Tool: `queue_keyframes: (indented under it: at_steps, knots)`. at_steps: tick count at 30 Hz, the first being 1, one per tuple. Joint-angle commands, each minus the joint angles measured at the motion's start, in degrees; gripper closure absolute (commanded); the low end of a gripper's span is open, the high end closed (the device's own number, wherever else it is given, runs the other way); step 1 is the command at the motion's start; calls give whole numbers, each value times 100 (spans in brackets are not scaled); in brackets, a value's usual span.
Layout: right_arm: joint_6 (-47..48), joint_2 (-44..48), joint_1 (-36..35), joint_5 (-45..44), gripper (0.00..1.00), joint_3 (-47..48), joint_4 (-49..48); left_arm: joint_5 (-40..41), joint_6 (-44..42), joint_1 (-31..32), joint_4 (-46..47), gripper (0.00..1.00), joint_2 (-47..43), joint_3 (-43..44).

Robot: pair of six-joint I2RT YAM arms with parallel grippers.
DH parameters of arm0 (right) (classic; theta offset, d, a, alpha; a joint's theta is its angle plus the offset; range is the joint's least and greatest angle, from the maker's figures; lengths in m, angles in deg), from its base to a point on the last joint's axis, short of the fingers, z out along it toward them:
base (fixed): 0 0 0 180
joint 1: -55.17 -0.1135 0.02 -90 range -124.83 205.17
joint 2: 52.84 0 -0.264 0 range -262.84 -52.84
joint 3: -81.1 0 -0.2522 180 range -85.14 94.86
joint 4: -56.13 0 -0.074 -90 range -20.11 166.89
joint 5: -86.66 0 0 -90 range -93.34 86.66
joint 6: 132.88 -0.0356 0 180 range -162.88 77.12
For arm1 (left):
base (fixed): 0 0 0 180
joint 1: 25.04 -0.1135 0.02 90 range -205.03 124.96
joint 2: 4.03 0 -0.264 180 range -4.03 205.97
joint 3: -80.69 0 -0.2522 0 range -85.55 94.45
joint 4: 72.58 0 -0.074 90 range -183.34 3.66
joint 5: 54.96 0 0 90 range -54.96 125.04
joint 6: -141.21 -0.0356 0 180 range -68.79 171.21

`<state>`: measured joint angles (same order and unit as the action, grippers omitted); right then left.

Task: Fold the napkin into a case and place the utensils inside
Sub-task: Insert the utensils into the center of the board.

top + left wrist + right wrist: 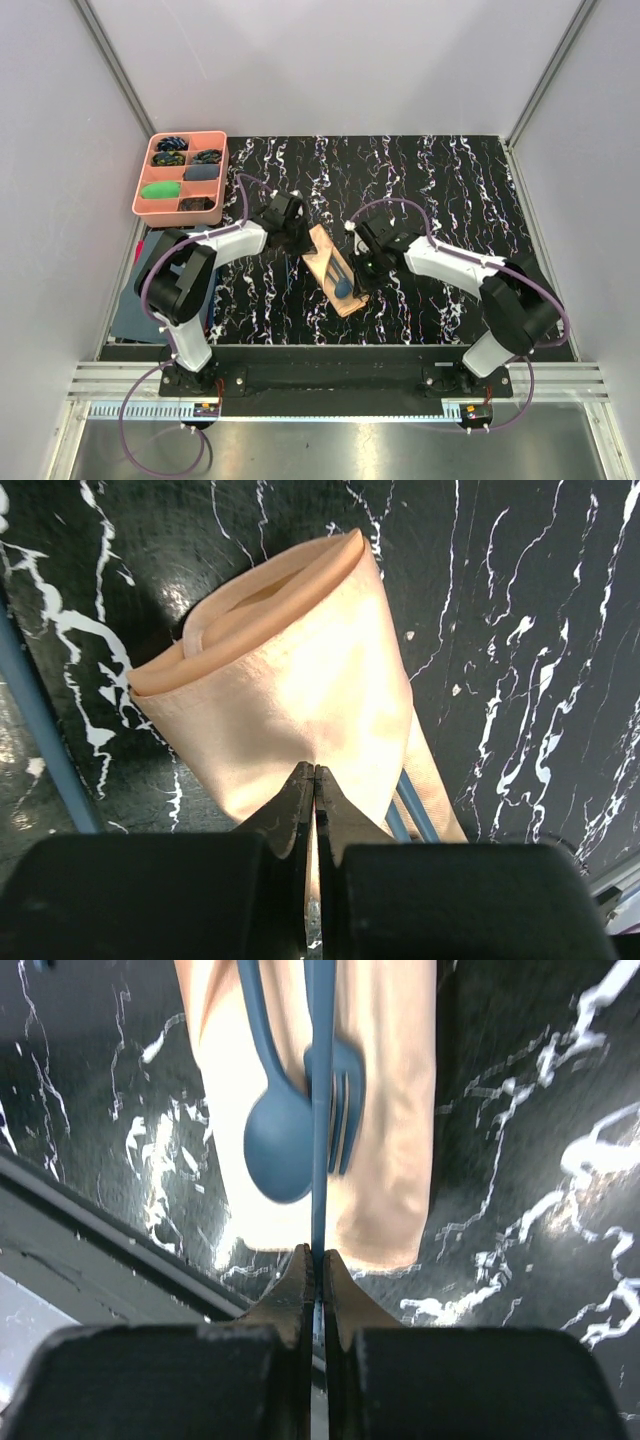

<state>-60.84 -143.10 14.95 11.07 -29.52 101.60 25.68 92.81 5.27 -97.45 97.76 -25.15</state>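
The peach-orange napkin, folded into a narrow case (328, 262), lies slanted on the black marbled table between my arms. My left gripper (298, 238) is shut on the case's top layer (290, 680) and holds it lifted, so the pouch gapes. Blue handles (408, 802) show under the fabric. My right gripper (362, 270) is shut on a slim dark blue utensil (320, 1110), seen edge-on, held over the case (395, 1150). A round-bowled spoon (278, 1150) and a fork (346, 1100) lie on the case, their heads towards the table's near edge.
A pink compartment tray (181, 177) with coloured bundles stands at the back left. A dark blue-grey cloth (132, 305) lies at the left edge under the left arm. The table's near edge and a metal rail (330, 380) run just below the case.
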Motion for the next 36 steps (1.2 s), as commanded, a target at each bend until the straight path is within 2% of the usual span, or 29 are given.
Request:
queue_keyframes:
  at_steps: [1,18,21,24,25,26,27,29,31,33,36]
  knots:
    - [222,-246,111,-79,100,388,-322,75,-65,81,136,98,33,86]
    - [530,-835,200,-193,99,898,-569,102,-65,213,118,98,59,33]
    - [539,-914,208,-185,93,951,-569,110,-65,221,109,99,59,51]
    - [513,-897,226,-97,80,951,-560,163,-100,221,4,96,-81,86]
    - [478,-827,235,-62,70,934,-560,311,-126,221,-74,92,-281,77]
    - [442,-775,226,-53,65,916,-560,426,-144,221,-145,87,-423,68]
    - [399,-661,235,-44,61,907,-551,566,-170,221,-232,74,-563,33]
    - [284,-520,235,17,51,881,-525,926,-275,213,-513,61,-1003,-2]
    - [118,-274,243,52,48,829,-507,1278,-398,204,-751,53,-1310,-20]
    - [29,-20,243,62,44,802,-437,1612,-486,204,-1102,52,-1373,24]
    - [-85,279,243,-44,42,784,-210,2113,-618,204,-1717,58,-1128,269]
